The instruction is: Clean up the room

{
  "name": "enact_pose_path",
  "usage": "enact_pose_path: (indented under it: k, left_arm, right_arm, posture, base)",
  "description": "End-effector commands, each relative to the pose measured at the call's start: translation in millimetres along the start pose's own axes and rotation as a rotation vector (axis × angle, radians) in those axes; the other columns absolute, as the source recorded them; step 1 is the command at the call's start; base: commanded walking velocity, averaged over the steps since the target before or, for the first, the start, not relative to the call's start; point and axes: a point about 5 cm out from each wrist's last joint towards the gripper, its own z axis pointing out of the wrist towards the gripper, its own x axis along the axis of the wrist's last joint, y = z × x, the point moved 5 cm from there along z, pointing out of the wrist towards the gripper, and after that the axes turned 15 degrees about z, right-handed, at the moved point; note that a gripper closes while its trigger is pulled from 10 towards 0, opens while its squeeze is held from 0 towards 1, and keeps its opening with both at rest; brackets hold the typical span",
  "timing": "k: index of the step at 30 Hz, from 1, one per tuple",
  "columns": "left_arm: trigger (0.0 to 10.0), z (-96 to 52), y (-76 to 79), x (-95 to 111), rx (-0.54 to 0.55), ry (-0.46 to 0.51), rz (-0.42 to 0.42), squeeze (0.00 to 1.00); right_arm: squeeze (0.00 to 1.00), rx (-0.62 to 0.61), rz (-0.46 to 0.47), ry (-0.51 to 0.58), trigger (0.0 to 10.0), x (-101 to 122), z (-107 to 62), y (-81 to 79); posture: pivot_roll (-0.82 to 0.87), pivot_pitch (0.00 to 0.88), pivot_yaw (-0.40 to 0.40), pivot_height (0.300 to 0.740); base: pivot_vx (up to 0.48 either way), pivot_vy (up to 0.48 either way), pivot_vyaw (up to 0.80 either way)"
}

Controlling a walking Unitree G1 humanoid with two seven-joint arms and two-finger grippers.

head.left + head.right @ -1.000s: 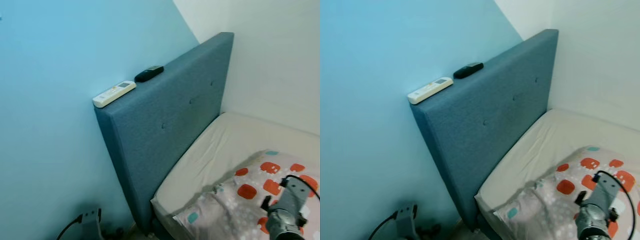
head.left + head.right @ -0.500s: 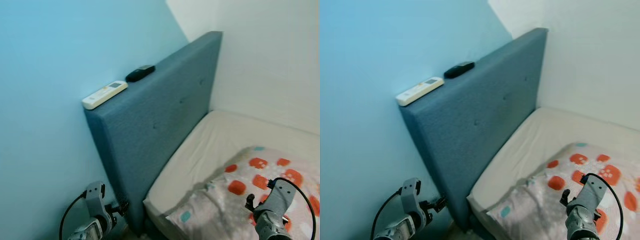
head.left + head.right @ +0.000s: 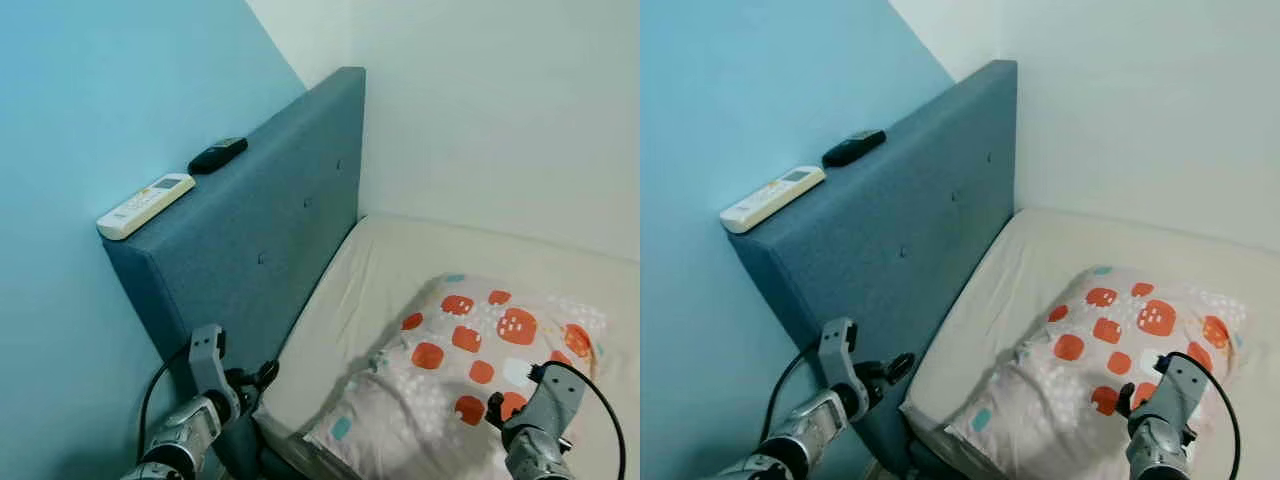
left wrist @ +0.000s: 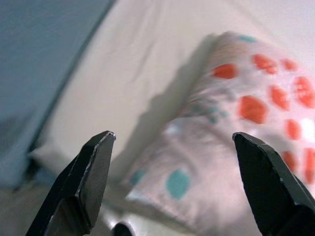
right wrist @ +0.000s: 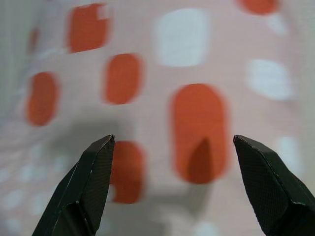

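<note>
You have the pillow (image 3: 470, 370) lying near the bed's (image 3: 400, 260) head end, likely soft and light, so pinch a corner; right gripper (image 5: 170, 189) hovers over it spread wide, left gripper (image 4: 172, 189) likewise agape.

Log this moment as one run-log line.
left gripper: open, beside headboard | right gripper: open, over pillow | white remote, black remote: on headboard

Two remotes — one white (image 3: 146, 205), one black (image 3: 217, 155) — one pillow (image 3: 455, 380), one headboard (image 3: 260, 240).
</note>
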Motion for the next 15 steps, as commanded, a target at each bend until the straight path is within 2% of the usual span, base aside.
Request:
enact_pose_path:
  k: [1,2,3,5,9,12,15]
  left_arm:
    - [10.0,9.6,14.6,13.8,-0.076,0.025,0.041,0.0]
    - [10.0,9.6,14.6,13.8,-0.076,0.025,0.041,0.0]
    - [10.0,18.7,28.7,25.3,-0.134,0.036,0.087,0.0]
    - [10.0,18.7,28.7,25.3,-0.134,0.036,0.087,0.0]
    - [10.0,24.9,40.3,34.5,-0.187,0.047,0.101,0.0]
    - [10.0,30.9,69.5,41.3,-0.353,0.045,0.132,0.0]
    - [10.0,30.9,75.5,37.4,-0.381,0.032,0.158,0.0]
  right_arm:
    - [0.0,0.036,-0.016,-0.005,10.0,-7.0,-2.1,-6.4]
    - [0.0,0.036,-0.016,-0.005,10.0,-7.0,-2.1,-6.4]
    - [0.0,0.066,-0.03,-0.022,10.0,-15.6,-4.5,-11.4]
    - [0.0,0.066,-0.03,-0.022,10.0,-15.6,-4.5,-11.4]
    - [0.0,0.095,-0.047,-0.041,10.0,-24.1,-6.8,-17.0]
    - [0.0,0.15,-0.09,-0.048,10.0,-31.9,-10.1,-31.6]
    - [0.0,0.174,-0.1,-0.052,10.0,-32.4,-10.5,-36.3]
  posture:
    - [-0.19,0.039,0.042,0.739]
    - [-0.19,0.039,0.042,0.739]
    - [-0.2,0.046,0.055,0.739]
    - [-0.2,0.046,0.055,0.739]
    - [-0.21,0.056,0.061,0.739]
    - [-0.22,0.062,0.071,0.739]
    - [-0.21,0.061,0.072,0.739]
  base:
    - [0.0,0.0,0.0]
    - [0.0,0.0,0.0]
    - [0.0,0.0,0.0]
    - [0.0,0.0,0.0]
    - [0.0,0.0,0.0]
    - [0.0,0.0,0.0]
    - [0.0,0.0,0.0]
